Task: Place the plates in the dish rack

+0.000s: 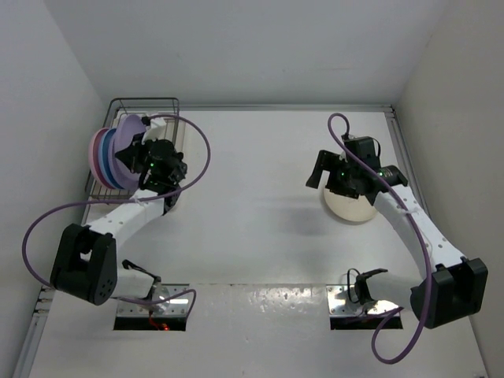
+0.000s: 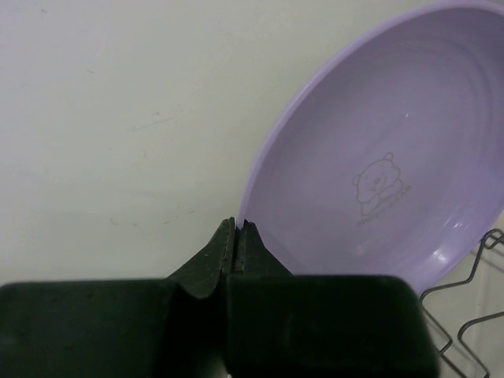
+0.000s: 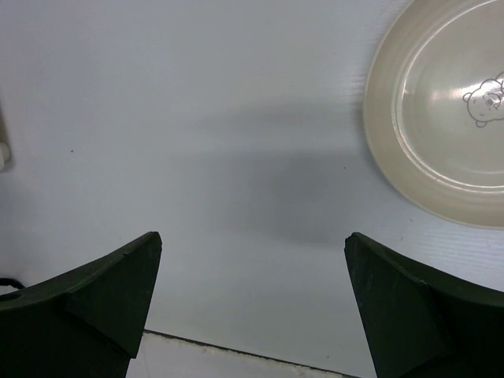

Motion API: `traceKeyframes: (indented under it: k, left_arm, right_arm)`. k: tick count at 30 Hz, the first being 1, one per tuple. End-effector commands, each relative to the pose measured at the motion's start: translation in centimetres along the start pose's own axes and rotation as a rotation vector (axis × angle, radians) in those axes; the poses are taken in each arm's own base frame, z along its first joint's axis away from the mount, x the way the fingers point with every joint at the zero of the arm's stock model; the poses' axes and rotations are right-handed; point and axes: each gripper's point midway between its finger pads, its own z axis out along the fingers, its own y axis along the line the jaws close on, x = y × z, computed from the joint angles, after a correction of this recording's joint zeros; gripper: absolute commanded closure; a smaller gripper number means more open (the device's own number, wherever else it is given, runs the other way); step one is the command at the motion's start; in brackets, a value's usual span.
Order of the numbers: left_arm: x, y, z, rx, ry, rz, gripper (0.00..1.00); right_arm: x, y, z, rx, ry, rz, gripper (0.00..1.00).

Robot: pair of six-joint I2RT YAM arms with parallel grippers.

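The dark wire dish rack (image 1: 146,102) stands at the table's far left; a bit of its wire shows in the left wrist view (image 2: 471,301). Pink and blue plates (image 1: 101,157) stand on edge in it. My left gripper (image 1: 135,150) is shut on the rim of a purple plate (image 1: 126,132) and holds it upright over the rack beside those plates. In the left wrist view the jaws (image 2: 236,224) pinch the purple plate's (image 2: 386,150) rim. My right gripper (image 1: 318,170) is open and empty above a cream plate (image 1: 351,208) lying flat on the table. The cream plate (image 3: 449,102) sits right of the open gripper (image 3: 252,244).
White walls close in the table at the back and on both sides. The left arm's purple cable (image 1: 201,157) loops over the table right of the rack. Two metal mounting plates (image 1: 153,303) lie at the near edge.
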Motion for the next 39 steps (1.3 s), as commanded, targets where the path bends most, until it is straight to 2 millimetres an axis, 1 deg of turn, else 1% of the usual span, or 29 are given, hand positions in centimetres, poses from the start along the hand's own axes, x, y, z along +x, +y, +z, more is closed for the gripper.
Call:
traceKeyframes:
  k: [1, 2, 5, 6, 7, 8, 10, 12, 13, 14, 15, 16, 17, 18, 19, 20, 22, 23, 25, 27, 29, 30, 32, 33, 34, 35, 36, 38, 39]
  left_arm:
    - [-2.1, 0.6, -0.1, 0.001, -0.048, -0.085, 1.0]
    - [-2.1, 0.6, 0.2, 0.0, -0.052, -0.085, 1.0]
    - [-1.6, 0.2, 0.2, 0.003, -0.049, -0.065, 1.0]
    - [-1.5, -0.1, 0.2, 0.004, -0.047, -0.055, 1.0]
    - [-1.5, -0.1, 0.2, 0.004, -0.047, -0.055, 1.0]
    - [-1.8, 0.0, 0.2, 0.003, -0.049, -0.065, 1.0]
    - [-2.1, 0.1, 0.3, 0.004, -0.048, -0.059, 1.0]
    - [-3.4, 0.1, 0.4, 0.021, -0.064, -0.077, 1.0]
    - [-2.9, 0.1, 1.1, 0.018, -0.04, -0.046, 1.0]
    - [-4.0, 0.8, 1.5, 0.007, -0.033, -0.084, 1.0]
    - [-3.7, 1.3, 2.2, -0.01, -0.008, -0.054, 1.0]
    - [-4.2, 1.7, 2.5, -0.021, -0.007, -0.08, 1.0]
    - [-4.9, 2.1, 2.6, -0.024, -0.011, -0.074, 1.0]
    - [-4.8, 2.2, 2.9, -0.037, -0.008, -0.059, 1.0]
    - [-5.6, 2.7, 3.0, -0.045, -0.018, -0.083, 1.0]
    - [-6.1, 2.9, 3.0, -0.049, -0.022, -0.059, 1.0]
    - [-6.5, 3.1, 3.1, -0.059, -0.016, -0.054, 1.0]
    - [-6.3, 3.3, 3.0, -0.069, -0.006, -0.043, 1.0]
    - [-5.4, 2.7, 3.0, -0.064, 0.001, 0.002, 1.0]
    - [-3.7, 2.1, 2.9, -0.061, 0.02, 0.038, 1.0]
    - [-3.2, 1.6, 2.2, -0.043, 0.008, 0.05, 1.0]
    - [-2.3, 1.5, 2.1, -0.037, 0.001, 0.073, 1.0]
    - [-2.0, 1.2, 1.5, -0.02, -0.035, 0.097, 1.0]
    - [-2.6, 1.9, 1.5, -0.039, -0.069, 0.084, 1.0]
    - [-1.9, 1.3, 1.1, -0.028, -0.087, 0.123, 1.0]
    - [-2.0, 1.0, 0.7, -0.017, -0.115, 0.133, 1.0]
    - [-2.3, 1.7, 0.7, -0.04, -0.137, 0.124, 1.0]
    - [-1.7, 0.9, 0.3, -0.032, -0.181, 0.181, 1.0]
    - [-2.1, 1.5, -0.2, -0.052, -0.212, 0.169, 1.0]
  right_arm:
    - [-1.0, 0.5, -0.5, -0.018, -0.035, -0.004, 0.0]
    - [-1.0, 0.7, -0.7, -0.028, -0.047, -0.006, 0.0]
    - [-0.4, 0.2, -0.7, -0.028, -0.071, 0.008, 0.0]
    - [-0.8, 0.2, -0.7, -0.033, -0.095, 0.012, 0.0]
    - [-0.3, -0.1, -0.9, -0.031, -0.098, 0.011, 0.0]
    - [-0.7, -0.1, -1.0, -0.032, -0.122, 0.011, 0.0]
    - [-0.5, -0.4, -1.1, -0.027, -0.135, 0.01, 0.0]
    - [-0.6, -0.5, -1.1, -0.026, -0.156, 0.01, 0.0]
    - [-0.1, -0.8, -1.0, -0.024, -0.154, 0.014, 0.0]
    - [-0.1, -0.7, -1.0, -0.033, -0.165, 0.009, 0.0]
    - [0.2, -0.8, -0.7, -0.034, -0.164, 0.007, 0.0]
    - [-0.1, -0.7, -1.0, -0.045, -0.188, 0.007, 0.0]
    - [0.0, -1.2, -0.9, -0.028, -0.196, 0.011, 0.0]
    - [0.0, -1.3, -1.0, -0.029, -0.205, 0.006, 0.0]
    - [-0.1, -1.2, -1.1, -0.034, -0.218, 0.005, 0.0]
    - [0.0, -1.5, -1.1, -0.027, -0.224, 0.0, 0.0]
    - [-0.1, -1.5, -1.2, -0.024, -0.232, -0.006, 0.0]
    - [0.1, -1.6, -1.3, -0.023, -0.232, -0.018, 0.0]
    - [-0.1, -1.6, -1.3, -0.023, -0.241, -0.014, 0.0]
    - [0.2, -1.6, -1.2, -0.031, -0.235, -0.01, 0.0]
    - [0.3, -1.7, -1.2, -0.034, -0.242, -0.001, 0.0]
    - [0.5, -1.6, -1.2, -0.037, -0.236, 0.005, 0.0]
    - [0.6, -1.6, -1.4, -0.042, -0.239, 0.008, 0.0]
    - [0.4, -1.4, -1.8, -0.051, -0.251, 0.009, 0.0]
    - [0.4, -1.5, -1.8, -0.047, -0.254, 0.009, 0.0]
    - [0.6, -1.7, -1.9, -0.038, -0.251, 0.009, 0.0]
    - [0.5, -1.6, -2.4, -0.044, -0.266, 0.013, 0.0]
    - [0.4, -2.0, -2.5, -0.028, -0.275, 0.015, 0.0]
    - [0.5, -2.0, -2.8, -0.032, -0.283, 0.016, 0.0]
